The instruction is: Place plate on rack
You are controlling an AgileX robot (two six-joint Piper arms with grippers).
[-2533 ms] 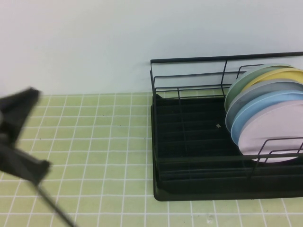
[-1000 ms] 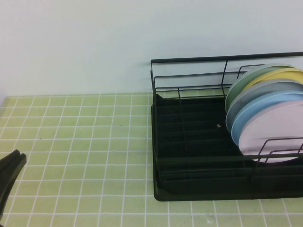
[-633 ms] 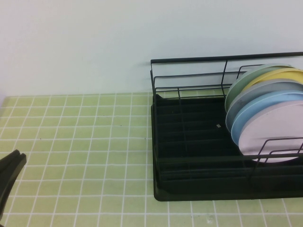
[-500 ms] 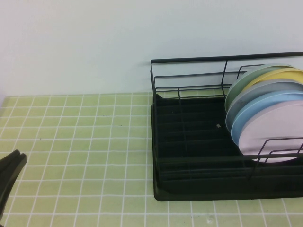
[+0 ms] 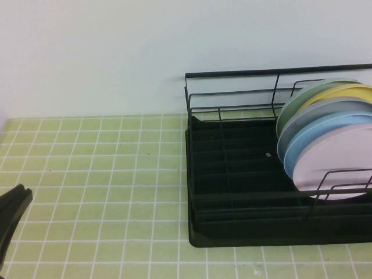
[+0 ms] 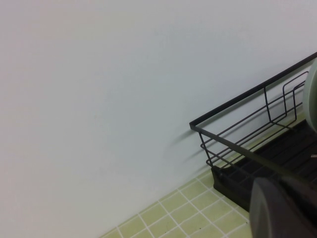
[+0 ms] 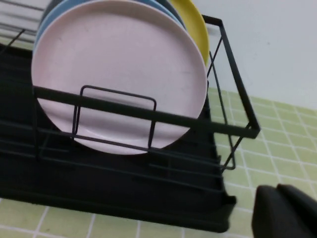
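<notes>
Over on the right side of the counter (image 5: 104, 174), the black rack (image 5: 244, 229) is holding five plates, all standing on edge in a row. A pink plate (image 5: 343, 157) is at the front, then a blue plate (image 5: 314, 131), a grey plate (image 5: 343, 106), a yellow plate (image 5: 356, 92) and a green plate (image 5: 302, 93) at the back. I am not seeing any plate lying on the counter, and neither arm is carrying one, so I am guessing the job is done or very nearly done. The left end effector (image 5: 11, 218) is sitting low at the left edge of the counter, well apart from the rack, closed up tight and holding nothing. The right end effector (image 7: 285, 213) is out of the high view. It is hanging near the right end of the rack, facing the pink plate, closed up tight and holding nothing too. The rack's left half is showing bare slots, and only its front wire is crossing the pink plate.
</notes>
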